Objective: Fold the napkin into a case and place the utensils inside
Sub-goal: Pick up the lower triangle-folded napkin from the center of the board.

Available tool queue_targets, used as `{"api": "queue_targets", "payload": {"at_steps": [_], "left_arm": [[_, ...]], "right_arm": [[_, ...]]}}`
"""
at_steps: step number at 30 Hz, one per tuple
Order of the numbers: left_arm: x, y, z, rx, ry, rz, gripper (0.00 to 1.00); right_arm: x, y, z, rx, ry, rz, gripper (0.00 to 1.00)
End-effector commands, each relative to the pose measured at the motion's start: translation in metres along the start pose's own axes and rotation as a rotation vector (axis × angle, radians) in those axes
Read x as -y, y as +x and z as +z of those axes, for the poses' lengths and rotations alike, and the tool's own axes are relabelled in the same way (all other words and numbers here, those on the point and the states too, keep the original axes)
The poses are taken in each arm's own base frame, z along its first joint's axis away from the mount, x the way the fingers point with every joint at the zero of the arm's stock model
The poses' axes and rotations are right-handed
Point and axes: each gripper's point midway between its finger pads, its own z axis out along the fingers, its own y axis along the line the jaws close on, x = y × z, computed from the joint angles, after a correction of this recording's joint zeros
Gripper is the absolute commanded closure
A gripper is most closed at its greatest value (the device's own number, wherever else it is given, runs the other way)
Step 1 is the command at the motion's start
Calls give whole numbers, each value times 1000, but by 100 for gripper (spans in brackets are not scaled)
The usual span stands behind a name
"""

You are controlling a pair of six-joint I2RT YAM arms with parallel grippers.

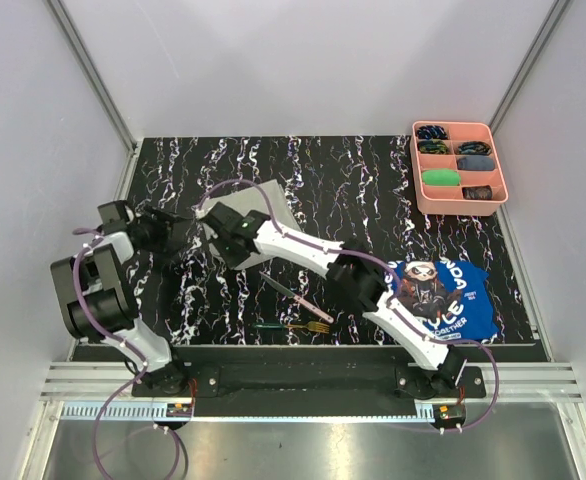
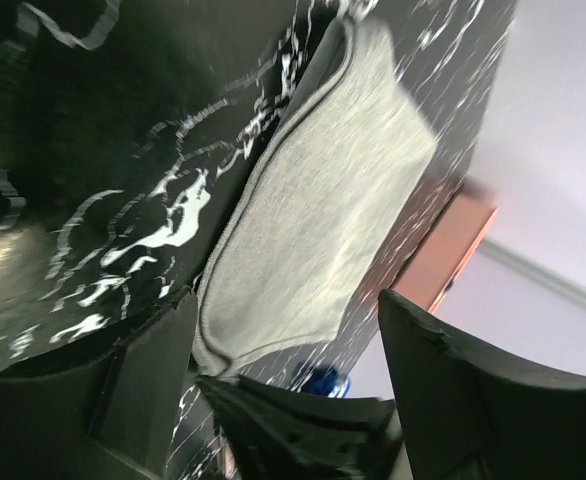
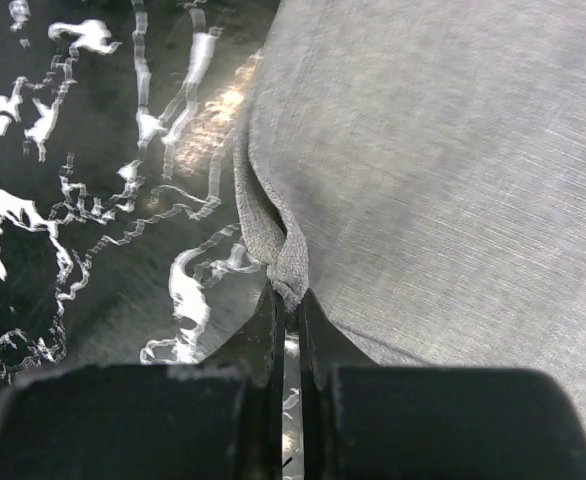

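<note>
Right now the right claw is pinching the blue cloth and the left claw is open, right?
No. The right claw pinches the grey napkin, not the blue cloth, as the right wrist view shows. The left claw is open.

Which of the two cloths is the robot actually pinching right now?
The plain grey napkin: the right gripper is shut on its edge. The blue printed cloth lies ungripped.

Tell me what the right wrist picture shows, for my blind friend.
Black fingers pinch the puckered edge of the grey napkin. The napkin fills the right side; a black table with white streaks lies left.
</note>
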Motion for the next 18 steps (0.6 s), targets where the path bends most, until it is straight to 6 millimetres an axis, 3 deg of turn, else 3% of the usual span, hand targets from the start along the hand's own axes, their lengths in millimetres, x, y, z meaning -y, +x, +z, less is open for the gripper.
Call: {"api": "queue_targets", "payload": {"at_steps": [1,9,18], "left_arm": [[35,7,15,-39,65,90,24],[47,6,39,-24,29,121,24],[33,-4,52,13,-58,113,25]], "right_arm": [[-5,-61,-65,181,-146,92,100],[10,-66,-101,273,-295,234,100],[31,-74,-122,340,-343,303,100]]}}
